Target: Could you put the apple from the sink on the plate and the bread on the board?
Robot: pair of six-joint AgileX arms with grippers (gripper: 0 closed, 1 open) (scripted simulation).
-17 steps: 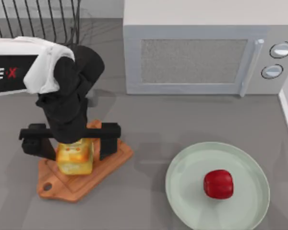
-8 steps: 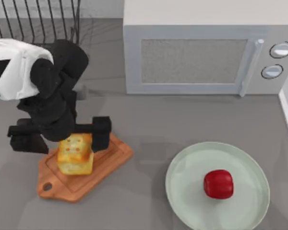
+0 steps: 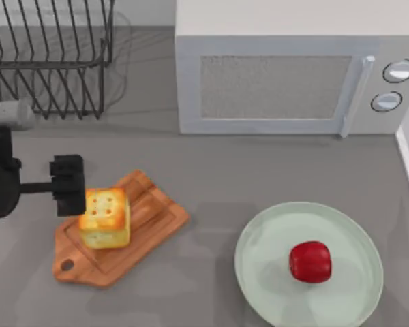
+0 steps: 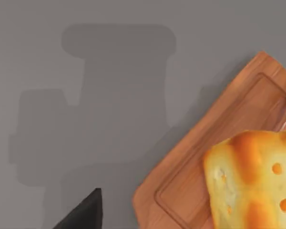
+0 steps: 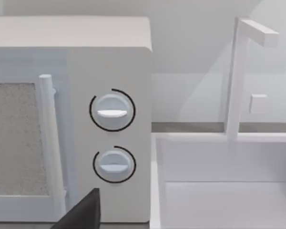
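bread (image 3: 105, 216) – on board (image 3: 150, 225) | apple (image 3: 310, 261) – on plate (image 3: 259, 238) | left gripper (image 3: 61, 185) – at table's left edge, finger spread unreadable, nothing held | advice: retreat clear of the loaf; nothing left to place

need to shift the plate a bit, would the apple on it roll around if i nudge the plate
Probably yes. The apple is round and glossy, so it likely rolls easily. It sits loose on the flat plate, near the center, with nothing bracing it. The shallow rim may stop a slow roll, perhaps not a sharp shove.
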